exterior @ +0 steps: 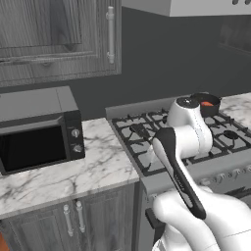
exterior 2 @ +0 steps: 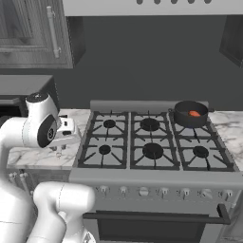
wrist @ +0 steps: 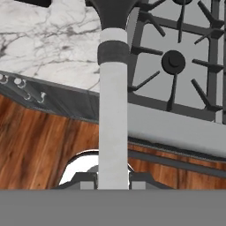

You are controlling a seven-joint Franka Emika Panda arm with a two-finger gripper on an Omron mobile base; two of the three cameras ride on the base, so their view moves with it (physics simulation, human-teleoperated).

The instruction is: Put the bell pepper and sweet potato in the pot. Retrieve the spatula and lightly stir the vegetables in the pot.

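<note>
My gripper (wrist: 113,181) is shut on the spatula's pale handle (wrist: 113,123), which runs straight up the hand view to its black head (wrist: 114,11). It hangs above the seam between the marble counter and the stove's front left corner. From the right base view the gripper (exterior 2: 61,142) points down at the left edge of the stove. The spatula's dark head (exterior: 139,131) peeks out left of my arm. The dark pot (exterior 2: 191,114) stands on the back right burner, far from the gripper. An orange-red vegetable (exterior 2: 194,114) lies inside; I cannot tell the bell pepper from the sweet potato.
A microwave (exterior: 39,132) stands on the marble counter (exterior: 98,166) left of the stove (exterior 2: 152,142). Wall cabinets with long handles hang above the counter, and a hood hangs above the stove. Wooden floor (wrist: 39,141) lies below the counter edge.
</note>
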